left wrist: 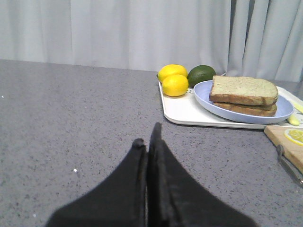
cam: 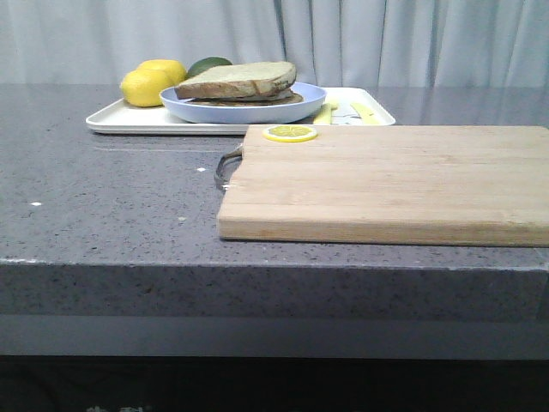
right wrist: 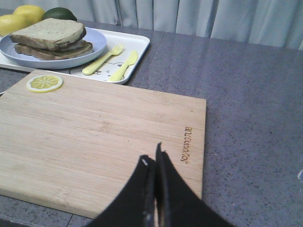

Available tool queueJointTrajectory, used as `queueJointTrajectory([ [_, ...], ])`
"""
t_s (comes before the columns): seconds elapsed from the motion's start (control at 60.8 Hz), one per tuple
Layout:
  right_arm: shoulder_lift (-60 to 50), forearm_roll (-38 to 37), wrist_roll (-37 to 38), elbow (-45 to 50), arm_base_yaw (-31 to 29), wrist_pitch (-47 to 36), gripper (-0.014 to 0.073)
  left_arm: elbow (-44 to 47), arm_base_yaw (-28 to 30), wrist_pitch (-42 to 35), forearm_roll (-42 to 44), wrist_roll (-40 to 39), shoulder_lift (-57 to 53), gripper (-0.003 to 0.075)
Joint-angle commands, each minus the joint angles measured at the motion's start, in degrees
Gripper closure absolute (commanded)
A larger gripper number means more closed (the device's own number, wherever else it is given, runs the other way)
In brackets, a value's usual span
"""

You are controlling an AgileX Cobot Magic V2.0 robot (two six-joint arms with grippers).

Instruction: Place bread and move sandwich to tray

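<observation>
The white tray [cam: 111,122] stood at the far side of the grey stone counter [cam: 103,206], and the pale-blue plate [cam: 257,110] rested on it. On the plate lay the sandwich [left wrist: 244,97], with the thick bread [cam: 240,80] slice placed on top of a flatter, darker slice (what was between the slices could not be seen from any view). Two lemons [left wrist: 174,80] sat on the tray's left end, touching each other, and a dark green avocado [left wrist: 202,74] was just behind them. A yellow fork [right wrist: 102,60] and a yellow knife [right wrist: 125,65] lay side by side on the tray's right part, beside the plate.

The wooden cutting board [cam: 386,184] was in front of the tray, nearer to the robot, with a lemon slice [cam: 289,133] on its far left corner and a metal handle [cam: 228,163] at its left edge.

The left gripper [left wrist: 147,142] hovered over bare counter, its fingers pressed together and holding nothing. The right gripper [right wrist: 152,161] was above the near edge of the board, also clenched on nothing.
</observation>
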Motion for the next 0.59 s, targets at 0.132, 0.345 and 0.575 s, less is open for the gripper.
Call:
queueJointTrajectory([
  [0.132, 0.5, 0.6, -0.5, -1.6, 0.0, -3.8, 0.0671, 8.2, 0.0, -7.6, 0.2, -3.3, -8.3, 0.0739],
  [0.345, 0.5, 0.6, -0.5, -1.6, 0.0, -3.7, 0.0671, 13.6, 2.5, -13.4, 1.1, -3.6, -7.9, 0.0739],
  [0.575, 0.5, 0.6, -0.5, -1.6, 0.0, -3.8, 0.0671, 15.8, 3.1, -14.1, 1.1, -3.6, -7.9, 0.0739],
])
